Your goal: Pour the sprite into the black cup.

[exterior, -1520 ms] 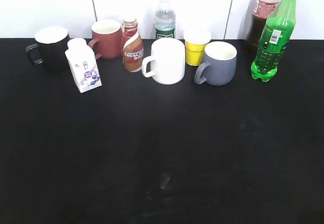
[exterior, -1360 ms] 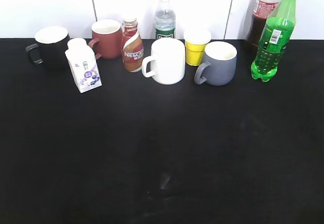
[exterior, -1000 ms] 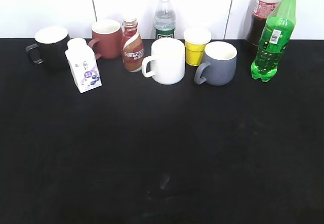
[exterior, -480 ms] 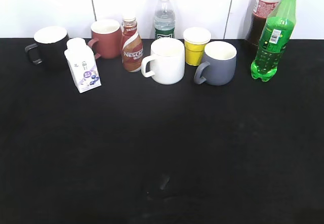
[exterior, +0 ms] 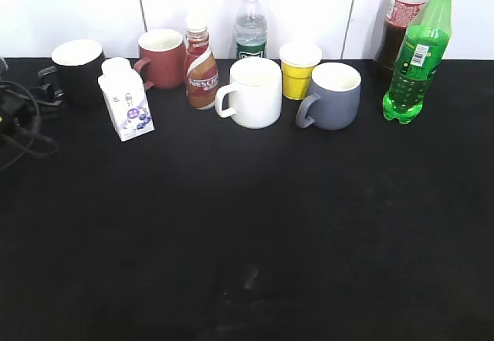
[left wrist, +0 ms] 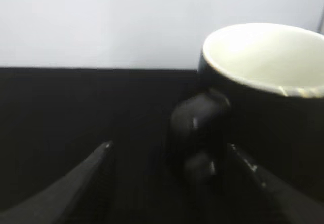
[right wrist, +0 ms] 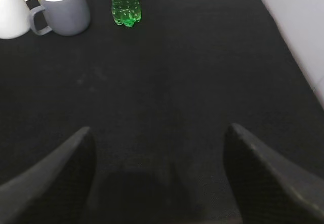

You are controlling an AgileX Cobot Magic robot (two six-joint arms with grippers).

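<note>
The black cup [exterior: 77,67] stands at the back left of the black table, handle to the left. In the left wrist view the black cup [left wrist: 263,77] fills the right side, and its handle [left wrist: 197,133] lies between the spread fingers of my left gripper [left wrist: 169,150], which is open; I cannot tell whether they touch. In the exterior view the left arm [exterior: 14,109] shows at the left edge beside the cup. The sprite [exterior: 417,55] stands upright at the back right. My right gripper [right wrist: 158,128] is open and empty over bare table, well short of the sprite [right wrist: 124,3].
Along the back stand a small white carton [exterior: 127,109], a dark-red mug [exterior: 162,58], a Nescafe bottle [exterior: 201,71], a water bottle [exterior: 251,28], a white mug [exterior: 251,92], a yellow cup [exterior: 299,71], a grey-blue mug [exterior: 333,96] and a dark-red soda bottle [exterior: 394,25].
My left arm has come into the exterior view from the left edge and now sits by the black cup's handle. The cups and bottles have not moved.
</note>
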